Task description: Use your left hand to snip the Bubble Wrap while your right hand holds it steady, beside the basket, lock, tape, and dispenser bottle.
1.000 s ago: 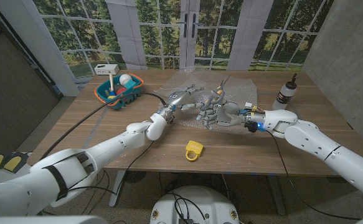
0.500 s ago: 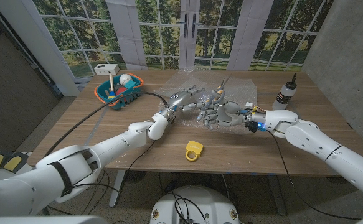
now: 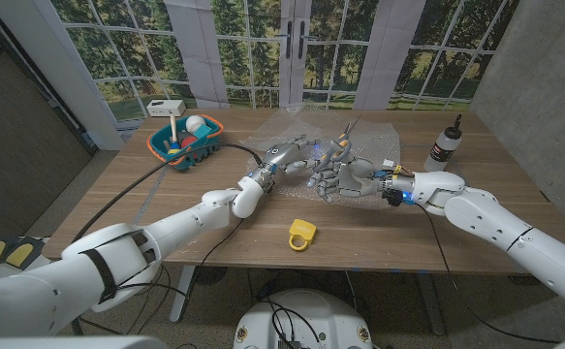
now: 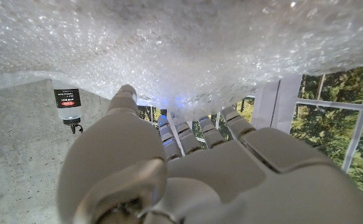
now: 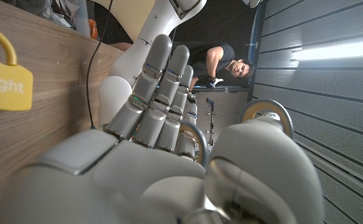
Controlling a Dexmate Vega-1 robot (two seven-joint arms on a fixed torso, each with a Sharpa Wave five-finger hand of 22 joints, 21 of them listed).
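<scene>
Beyond the yellow lock (image 3: 301, 234), my left robot hand (image 3: 291, 150) and right robot hand (image 3: 338, 175) meet at the Bubble Wrap (image 3: 360, 143); their grips I cannot tell.

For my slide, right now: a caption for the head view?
Both hands meet over bubble wrap on the table.

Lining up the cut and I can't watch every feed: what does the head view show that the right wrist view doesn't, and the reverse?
Head view: the clear sheet of bubble wrap, the blue-and-orange plastic basket and the white dispenser bottle with a black cap. Right wrist view: a person in dark clothes in the background. Both: the right hand, the yellow padlock and the wooden table.
</scene>
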